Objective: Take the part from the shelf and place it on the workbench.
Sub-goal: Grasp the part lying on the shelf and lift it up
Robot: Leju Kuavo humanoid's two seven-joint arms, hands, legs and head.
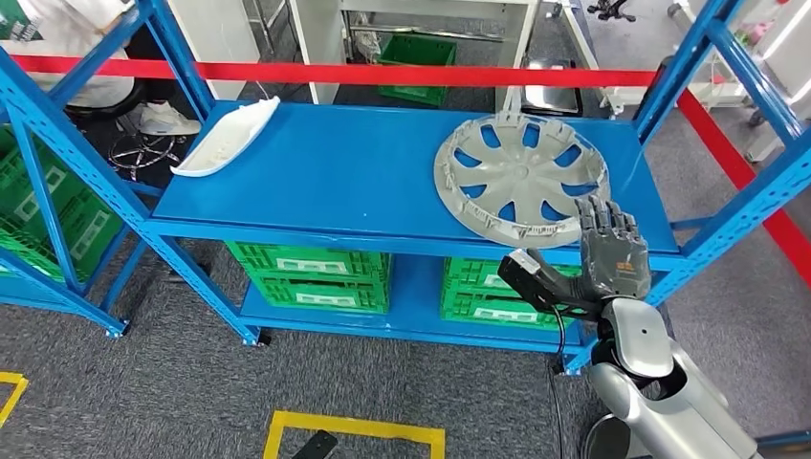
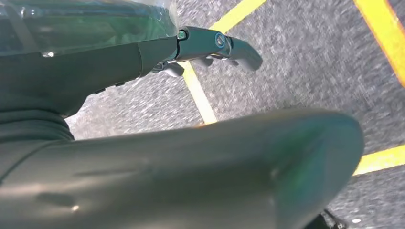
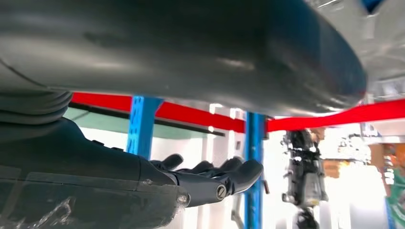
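A grey wheel cover (image 1: 521, 175) lies flat on the right half of the blue shelf (image 1: 363, 182). A white curved part (image 1: 227, 136) rests at the shelf's back left corner. My right hand (image 1: 610, 249) is raised at the shelf's front edge, just in front of the wheel cover's near rim, with its fingers spread upward and nothing in them. The right wrist view has the same hand (image 3: 205, 181) with straight fingers and an empty palm. My left hand (image 2: 143, 143) hangs over the grey floor, its fingers (image 2: 215, 43) stretched out and holding nothing.
Green crates (image 1: 311, 275) fill the lower shelf level. Blue uprights (image 1: 727, 220) frame the shelf's sides. A red tape barrier (image 1: 383, 73) runs behind it. A person (image 1: 76, 38) sits at the back left. Yellow floor lines (image 1: 354, 430) mark the carpet in front.
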